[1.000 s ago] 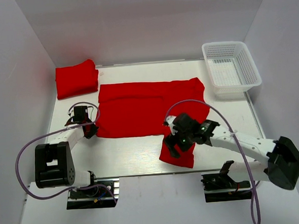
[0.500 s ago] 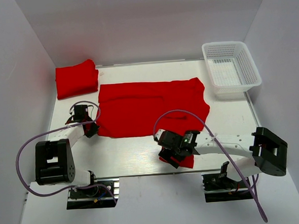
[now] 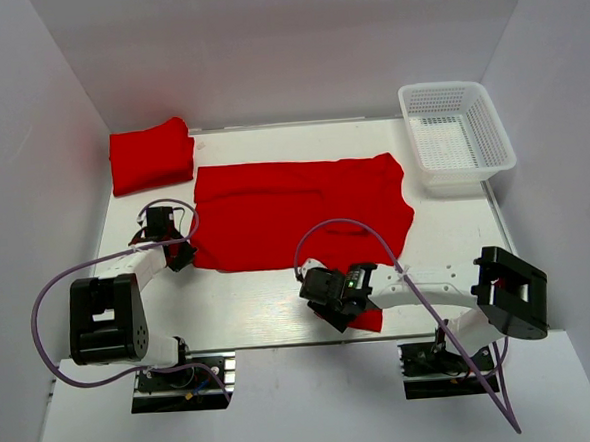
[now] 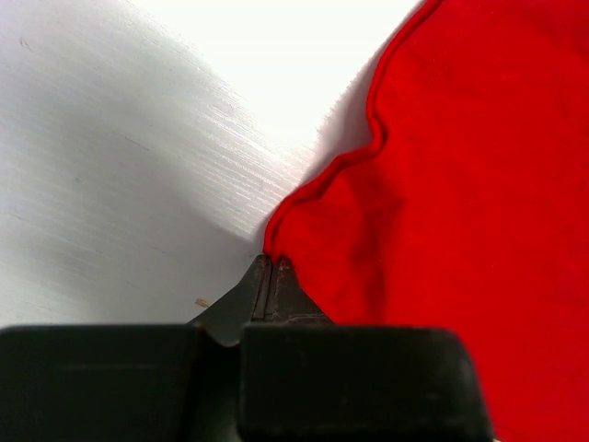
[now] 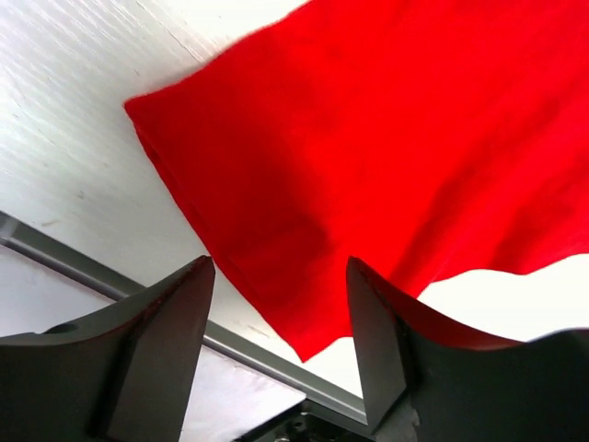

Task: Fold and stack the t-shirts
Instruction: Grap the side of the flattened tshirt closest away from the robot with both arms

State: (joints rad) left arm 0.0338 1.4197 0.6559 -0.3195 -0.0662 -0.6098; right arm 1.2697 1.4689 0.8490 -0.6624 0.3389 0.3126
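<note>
A rectangular white plastic mesh basket [image 3: 459,179] stands upright with its open top upward at the far right corner of the flat white counter [image 3: 250,306]. Plain pale grey walls [image 3: 264,43] enclose the counter on three sides. A thin metal strip [image 5: 83,265] runs along its near edge.

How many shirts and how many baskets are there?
Shirts: 2 (folded shirt, spread shirt)
Baskets: 1 (basket)
Total: 3
</note>
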